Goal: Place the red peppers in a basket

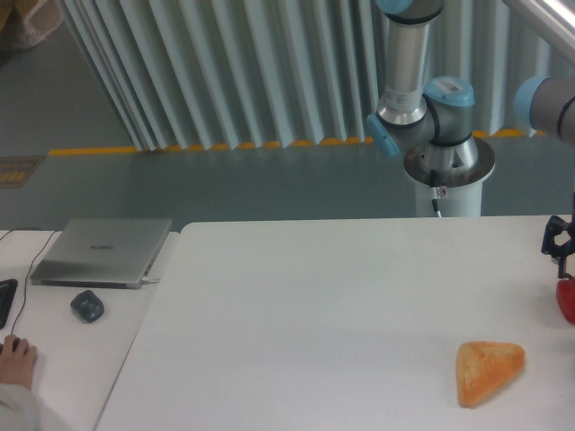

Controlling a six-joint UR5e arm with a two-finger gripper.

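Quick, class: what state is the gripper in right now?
Gripper: mostly cut off at the right edge, above the red pepper; open or closed cannot be told.

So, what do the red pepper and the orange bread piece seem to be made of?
The red pepper, mostly cut off by the frame edge, looks glossy and evenly red, probably plastic. The orange bread piece has a matte, slightly mottled orange-tan surface; it may be foam or plastic imitation, but real bread cannot be excluded.

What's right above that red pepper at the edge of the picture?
The claw hangs just above the pepper, near its stem. Both are cut off by the picture's right edge, so whether the claw is open or touching the pepper can't be seen.
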